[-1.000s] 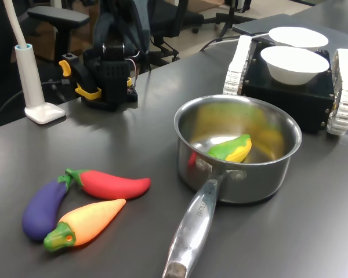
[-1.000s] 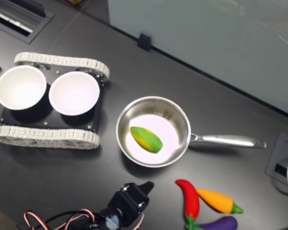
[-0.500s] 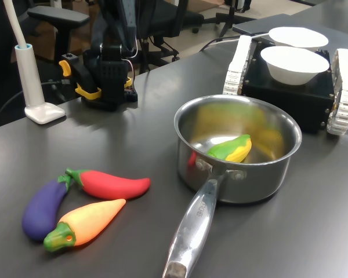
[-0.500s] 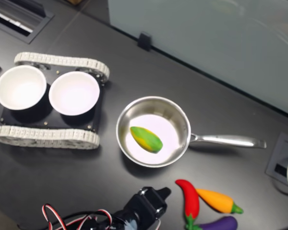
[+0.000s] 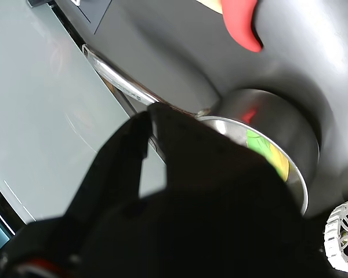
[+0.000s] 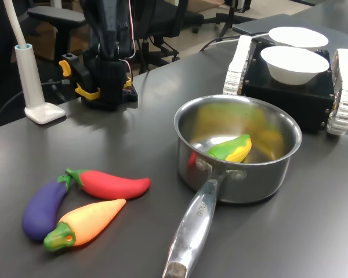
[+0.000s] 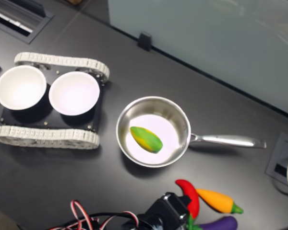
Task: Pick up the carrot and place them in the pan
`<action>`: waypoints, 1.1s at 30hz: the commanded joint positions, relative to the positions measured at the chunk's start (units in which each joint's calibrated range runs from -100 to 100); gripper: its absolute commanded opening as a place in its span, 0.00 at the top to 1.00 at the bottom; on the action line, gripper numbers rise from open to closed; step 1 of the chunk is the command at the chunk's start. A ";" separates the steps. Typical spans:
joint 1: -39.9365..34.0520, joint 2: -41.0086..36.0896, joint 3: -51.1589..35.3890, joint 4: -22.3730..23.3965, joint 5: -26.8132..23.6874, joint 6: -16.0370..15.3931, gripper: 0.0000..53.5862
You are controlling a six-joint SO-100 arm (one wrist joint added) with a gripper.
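Gripper: I see my gripper (image 7: 175, 207) only as a dark mass at the lower edge of the second exterior view, and as black housing filling the lower middle of the wrist view. I cannot tell whether its jaws are apart or together; it carries nothing that I can see.

Carrot: the carrot (image 6: 84, 223) lies flat on the dark table (image 6: 133, 130) in the first exterior view, green stem end toward the camera, tapered tip pointing toward the pan. It is not yet picked up.

Neighbours: the red chili (image 6: 111, 184) sits just beside the carrot's tip, and the purple eggplant (image 6: 43, 208) touches or nearly touches its stem end. In the second exterior view my arm hangs over the chili, with the carrot (image 7: 219, 201) just past it to the second exterior view's right.

Approach: I judge I should carry on past the chili, come down over the carrot's thick middle and close across its width, so the neighbours are not nudged.

Pan: the pan (image 6: 278, 168) stands well apart from the carrot, its long handle (image 6: 191, 229) pointing toward the camera in the first exterior view. A yellow-and-green toy vegetable (image 6: 231, 149) already lies inside.

Risk: the smooth tapered body may slip, so I would grip away from the tip.
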 commanded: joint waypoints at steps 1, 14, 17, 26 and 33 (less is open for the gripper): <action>1.52 4.44 -7.55 0.42 0.93 -0.62 0.99; 7.02 17.26 -19.73 0.42 2.83 -0.20 0.97; 7.02 20.22 -21.73 0.42 3.42 -0.20 0.96; 7.37 29.75 -28.63 0.42 5.57 -0.20 0.84; 8.06 35.23 -31.00 0.42 7.37 -0.20 0.68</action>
